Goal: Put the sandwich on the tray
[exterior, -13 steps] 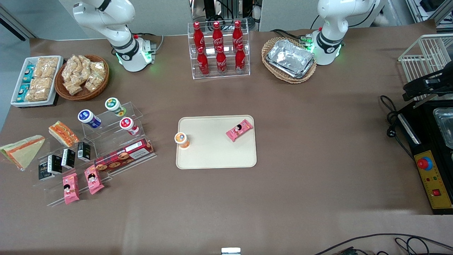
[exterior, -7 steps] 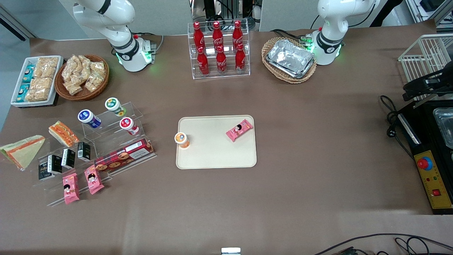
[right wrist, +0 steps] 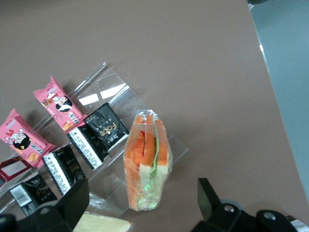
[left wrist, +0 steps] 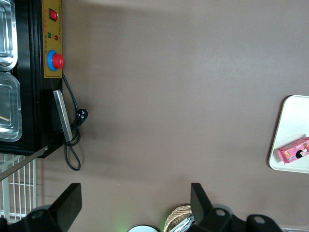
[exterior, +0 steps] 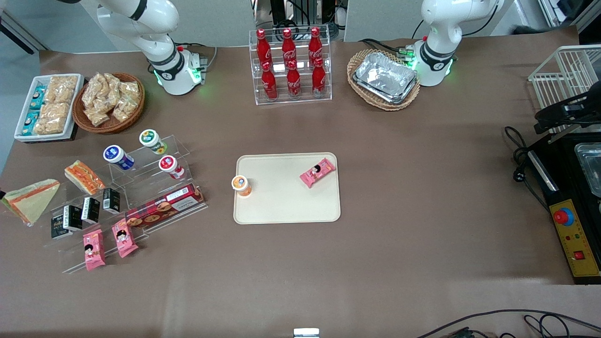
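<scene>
The sandwich (exterior: 29,200), a large cream wedge in clear wrap with an orange and green edge, lies on the table at the working arm's end. Only its pale corner (right wrist: 102,224) shows in the right wrist view. My gripper (right wrist: 141,193) hangs open above the table with nothing between its fingers. The smaller orange-striped sandwich (right wrist: 146,162) lies below the gap and the wedge's corner by one finger (right wrist: 72,203). In the front view the gripper shows only as a dark sliver at the frame edge beside the sandwich. The cream tray (exterior: 286,206) lies mid-table.
The tray holds an orange-lidded cup (exterior: 241,185) and a pink packet (exterior: 317,172). A clear stepped stand (exterior: 141,188) beside the sandwich carries the smaller sandwich (exterior: 83,177), black packets (right wrist: 102,126), pink packets (right wrist: 59,104), cups and a biscuit box. Cola bottles (exterior: 290,63) and baskets stand farther off.
The working arm's upper links have shifted slightly, and a dark sliver of the gripper has come into the front view's edge beside the sandwich. Nothing on the table has moved.
</scene>
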